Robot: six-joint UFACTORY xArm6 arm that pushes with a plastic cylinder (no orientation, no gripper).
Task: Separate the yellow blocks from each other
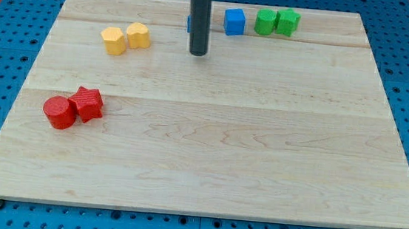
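No pincer shows, only my tip [198, 54] resting on the desk [259, 164], right of the two touching yellow blocks [114, 40] [138, 35], seemingly poised to wedge them apart.

No readable text, labels or numbers on anything shown

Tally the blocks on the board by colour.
yellow blocks: 2
red blocks: 2
green blocks: 2
blue blocks: 2, one clear, one mostly hidden behind the rod
Total: 8
My tip sits right of the yellows.
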